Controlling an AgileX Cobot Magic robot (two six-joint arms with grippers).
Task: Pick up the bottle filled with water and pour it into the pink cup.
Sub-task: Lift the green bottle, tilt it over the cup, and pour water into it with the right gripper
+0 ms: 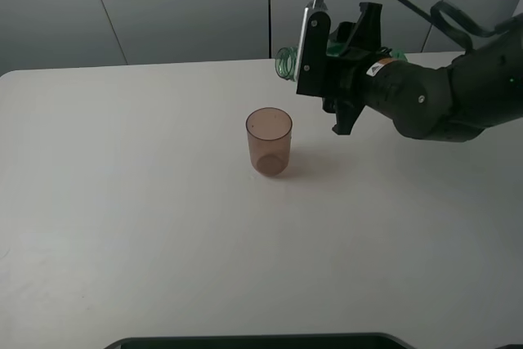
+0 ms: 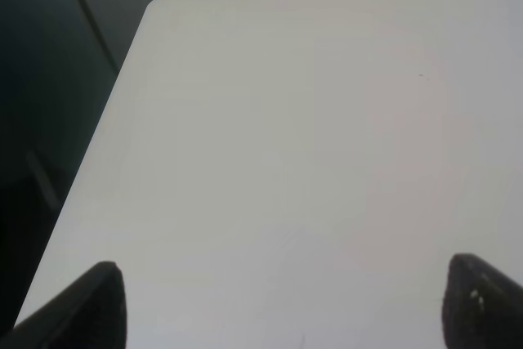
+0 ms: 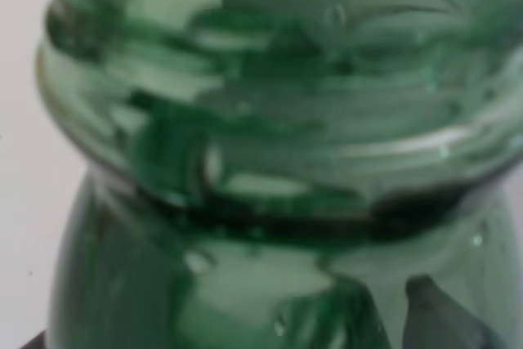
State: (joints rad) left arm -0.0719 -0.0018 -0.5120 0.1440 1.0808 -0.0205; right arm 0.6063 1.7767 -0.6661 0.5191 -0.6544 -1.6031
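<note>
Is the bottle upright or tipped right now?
Tipped: the bottle lies about sideways in the right end effector, open mouth facing left.

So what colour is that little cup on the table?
Brownish-pink and see-through; the small handleless cup shows best in the exterior high view.

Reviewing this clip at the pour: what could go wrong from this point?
1. The bottle, held in the right gripper, is tipped nearly level. Its mouth appears roughly above the right part of the pink cup's opening, so water may land on the table if the bottle drifts right.
2. The cup stands free. The left gripper is open over bare table and steadies nothing, so a bump from the bottle could topple the cup.
</note>
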